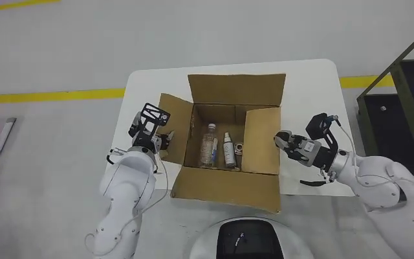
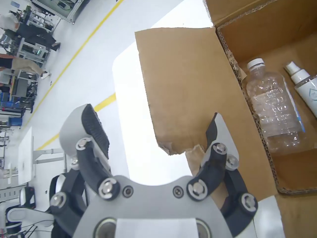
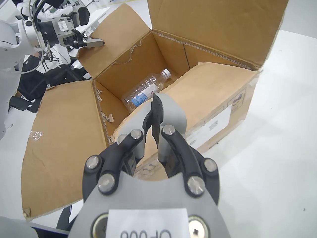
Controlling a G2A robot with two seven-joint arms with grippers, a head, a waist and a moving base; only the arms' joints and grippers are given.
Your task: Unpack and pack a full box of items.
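Box (image 1: 213, 115) stands open in the middle of the white table (image 1: 310, 84), and we see its four flaps at different angles. The back flap (image 1: 236, 87) tilts away from the opening, and the front flap (image 1: 226, 188) folds out over the near side. The left flap (image 1: 176, 129) angles outward, while the right flap (image 1: 262, 139) leans inward over part of the opening.

At the left flap we find the left gripper (image 2: 151, 122) spread wide. The flap's torn free edge sits between its two fingers (image 2: 95, 127), and they are not closed on it. One finger is well clear of the cardboard, and the other is right against the flap's inner side.

On the opposite side, the right gripper (image 3: 155, 105) hangs just beside the right flap's hinged edge. Its pads are drawn almost together with only a thin slit between them, and we see nothing in that slit. We cannot tell whether it touches the flap.

Inside, on the box floor, a clear bottle (image 2: 272, 110) with a white cap lies on its side near the left wall, cap toward the back wall. Just beside it a white spray (image 2: 305, 85) lies the same way. Next to that, close under the right flap, we see a small grey item (image 1: 240, 147), too small for us to make out.
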